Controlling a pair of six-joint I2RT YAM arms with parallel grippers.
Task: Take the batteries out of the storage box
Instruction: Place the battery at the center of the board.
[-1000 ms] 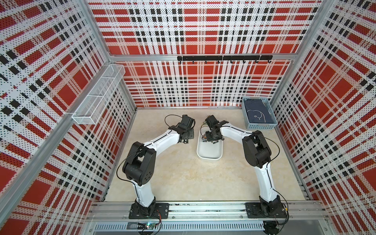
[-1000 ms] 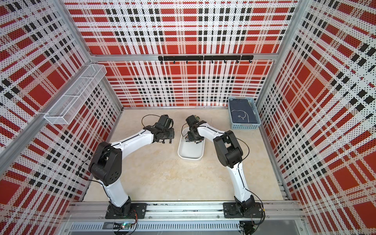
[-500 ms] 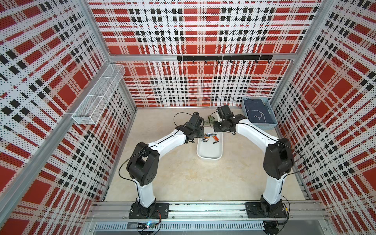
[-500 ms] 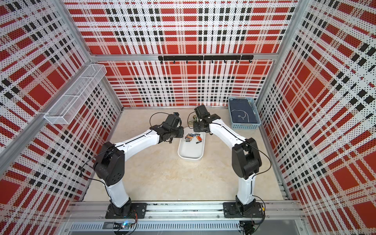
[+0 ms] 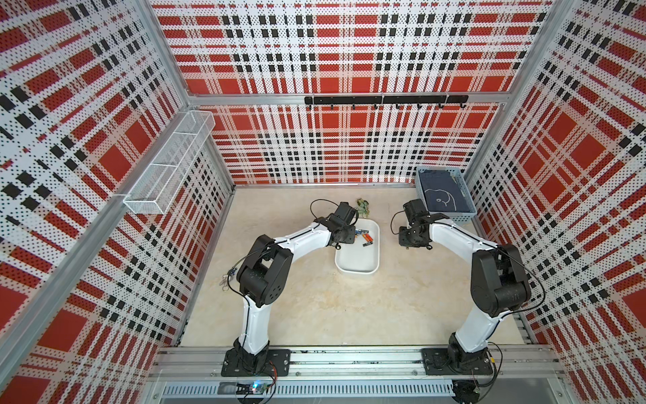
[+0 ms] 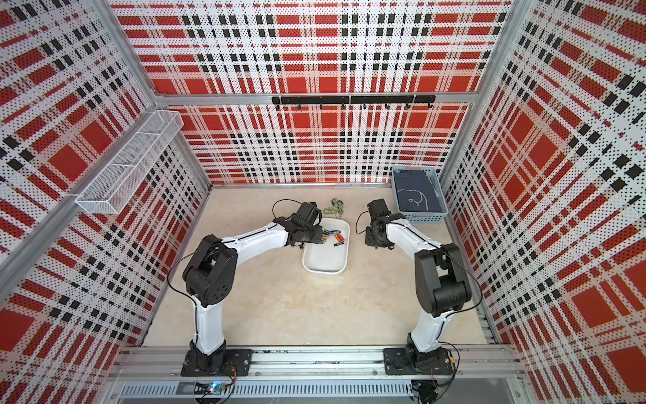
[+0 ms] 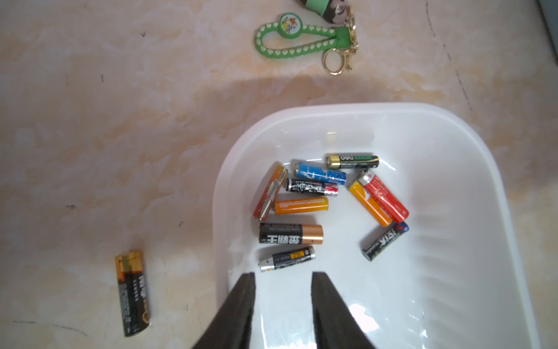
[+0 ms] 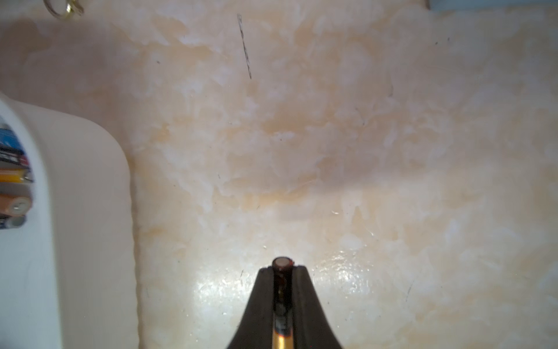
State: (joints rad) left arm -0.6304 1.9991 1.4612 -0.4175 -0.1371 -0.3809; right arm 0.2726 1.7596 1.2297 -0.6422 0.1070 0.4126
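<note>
Clamping a black-and-gold battery [image 8: 282, 264] in my right pincer [image 8: 283, 269] over the worktop [image 8: 332, 136] right of the white tray [image 7: 453, 121]; ten batteries [image 7: 302, 205] lie in its far end, my left pincer [image 7: 283, 276] parted and empty beside them.

In the storage box [image 7: 422, 142], batteries [image 7: 300, 206] lie at its far end.

Bright, even overhead light, soft shadows. Walls [image 5: 70, 105] bow outward in both top views. Right wrist view: glare on table [image 8: 341, 272], storage box [image 8: 75, 211] and nearest battery [image 8: 282, 264] blurred.
</note>
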